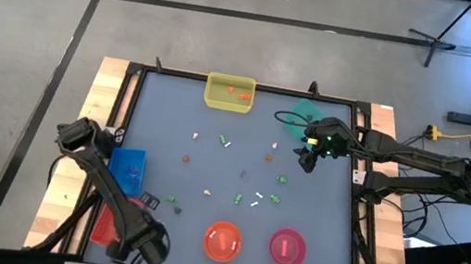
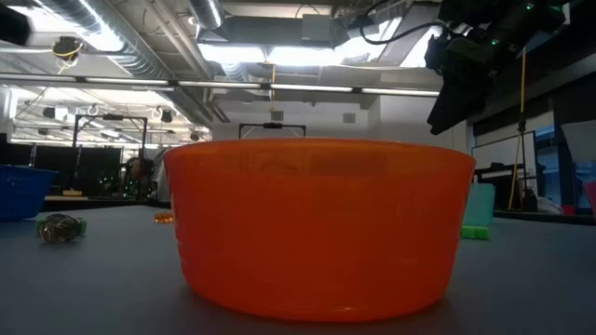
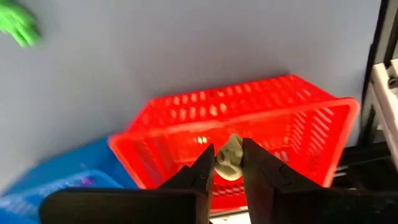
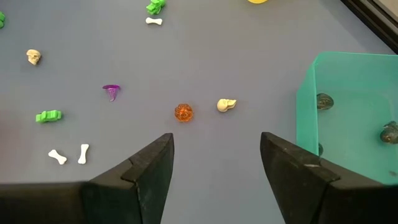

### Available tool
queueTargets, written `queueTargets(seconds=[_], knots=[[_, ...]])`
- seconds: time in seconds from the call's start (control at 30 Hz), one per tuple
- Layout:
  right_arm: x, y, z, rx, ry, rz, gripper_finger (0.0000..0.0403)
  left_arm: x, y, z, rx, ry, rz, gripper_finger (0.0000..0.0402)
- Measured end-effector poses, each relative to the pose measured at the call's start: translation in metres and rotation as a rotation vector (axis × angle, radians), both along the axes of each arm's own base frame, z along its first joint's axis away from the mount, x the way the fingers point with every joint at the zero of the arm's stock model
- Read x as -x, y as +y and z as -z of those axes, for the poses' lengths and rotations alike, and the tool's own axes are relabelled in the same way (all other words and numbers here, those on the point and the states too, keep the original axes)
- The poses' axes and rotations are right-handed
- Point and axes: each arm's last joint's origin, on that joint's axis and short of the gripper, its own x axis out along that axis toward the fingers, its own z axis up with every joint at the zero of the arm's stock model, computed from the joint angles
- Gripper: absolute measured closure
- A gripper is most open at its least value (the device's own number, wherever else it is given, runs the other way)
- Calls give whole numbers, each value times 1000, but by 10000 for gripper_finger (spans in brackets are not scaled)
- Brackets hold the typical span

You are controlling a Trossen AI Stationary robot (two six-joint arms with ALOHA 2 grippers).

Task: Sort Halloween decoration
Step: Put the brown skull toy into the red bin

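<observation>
One beige skull [image 3: 229, 157] sits clamped between the left gripper [image 3: 227, 163] fingers right above the red basket [image 3: 249, 124], so it should open squarely over the inside, while the right gripper [image 4: 216, 155] waits, fingers apart, over scattered trinkets [image 4: 183, 112].

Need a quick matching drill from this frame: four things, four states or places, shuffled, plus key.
Things:
1. left gripper
2. right gripper
3. teal tray
4. yellow tray

States or places:
A. holds orange trinkets
B. open above the mat
C. shut on a beige trinket over the red basket
D. holds dark grey trinkets

Pairs: 1-C, 2-B, 3-D, 4-A
</observation>
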Motion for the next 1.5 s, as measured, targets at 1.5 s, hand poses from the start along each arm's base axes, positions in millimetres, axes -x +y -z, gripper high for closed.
queueTargets(seconds=[1.5], knots=[[0, 0, 0, 1, 0, -1, 164, -2, 120, -96, -396, -468, -329, 243]])
